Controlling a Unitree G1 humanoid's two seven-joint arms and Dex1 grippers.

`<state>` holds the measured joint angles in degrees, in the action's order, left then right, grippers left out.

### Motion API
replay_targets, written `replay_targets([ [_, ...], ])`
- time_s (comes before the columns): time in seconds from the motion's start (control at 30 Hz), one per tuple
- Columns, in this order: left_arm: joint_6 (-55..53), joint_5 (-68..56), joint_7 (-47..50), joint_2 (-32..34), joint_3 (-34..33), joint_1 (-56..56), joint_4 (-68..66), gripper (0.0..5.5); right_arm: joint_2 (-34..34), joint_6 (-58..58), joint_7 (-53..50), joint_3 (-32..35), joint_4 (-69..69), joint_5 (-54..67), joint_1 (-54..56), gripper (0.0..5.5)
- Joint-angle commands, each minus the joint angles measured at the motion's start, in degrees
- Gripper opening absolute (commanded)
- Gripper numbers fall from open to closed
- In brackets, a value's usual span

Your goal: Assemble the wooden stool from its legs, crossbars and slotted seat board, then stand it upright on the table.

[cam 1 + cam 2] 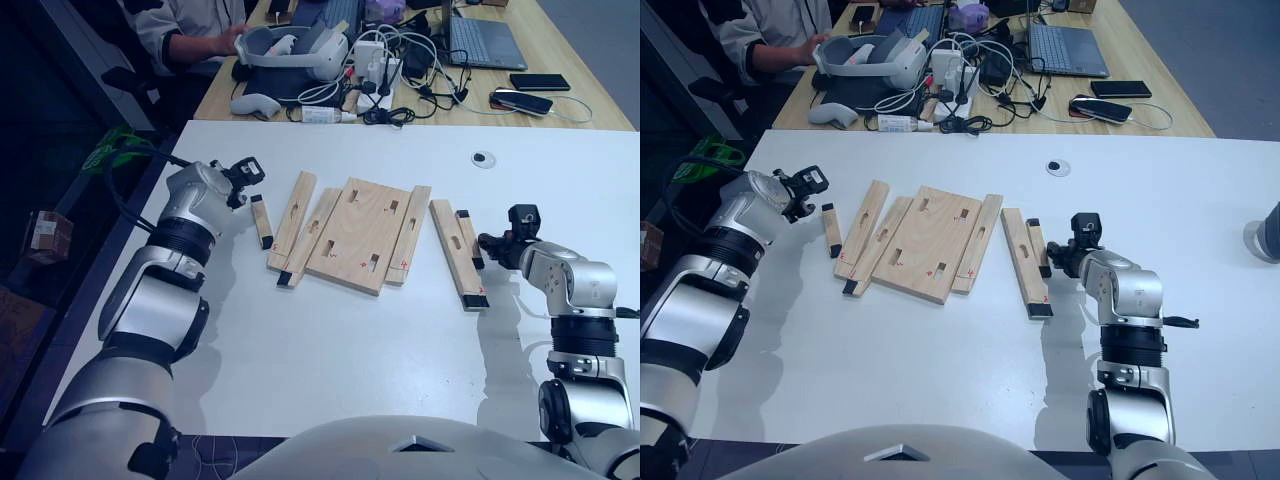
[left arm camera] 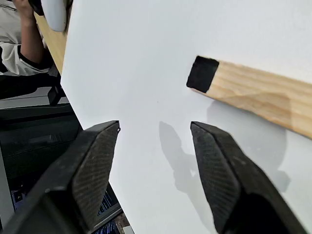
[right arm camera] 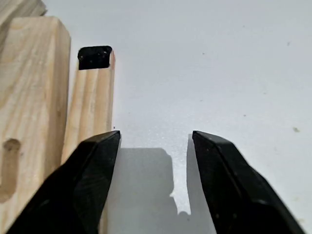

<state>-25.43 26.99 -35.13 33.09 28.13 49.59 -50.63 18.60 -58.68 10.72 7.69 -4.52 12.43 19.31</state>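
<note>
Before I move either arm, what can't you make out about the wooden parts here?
Pale wooden slotted seat board, head views: underside hidden; overlap with the long slats beside it unclear.
Short black-tipped wooden bar, left wrist view: far end cut off by the edge.
Narrow black-tipped bar, right wrist view: near end hidden behind a finger of the right gripper.
Red marks on pieces: too small to read.

White table (image 1: 330,350); wooden desk (image 1: 566,40) behind, cluttered with laptop (image 1: 485,40), cables (image 1: 402,48), phones (image 1: 540,82); dark floor (image 1: 30,160) left.
</note>
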Motion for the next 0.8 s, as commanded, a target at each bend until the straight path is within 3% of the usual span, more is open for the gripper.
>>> replay_targets([
  [0.03,0.06,-0.1,-4.92,-1.36,0.77,-2.17,1.53,2.73,-1.87,-1.02,1.25,-1.94,0.2,0.91,2.78,2.8],
  [0.33,-7.85,-8.27,-14.63,-8.51,-3.45,-7.16,12.16,2.73,-4.21,1.12,1.58,-3.09,-3.48,0.3,7.26,2.8],
  [0.6,-16.36,-10.31,-17.31,-5.02,-4.52,-12.91,31.24,2.73,1.07,11.41,2.84,1.0,-7.41,-0.58,12.53,2.8],
  [0.7,-15.24,-12.29,-5.58,-7.44,-14.01,-9.44,30.03,2.73,-1.7,20.32,2.04,5.11,-3.63,2.36,14.99,2.8],
  [0.8,-8.18,-22.46,10.57,-16.79,-31.26,-5.92,32.94,2.73,-4.95,29.47,-3.65,4.73,0.83,-0.62,14.34,2.8],
])
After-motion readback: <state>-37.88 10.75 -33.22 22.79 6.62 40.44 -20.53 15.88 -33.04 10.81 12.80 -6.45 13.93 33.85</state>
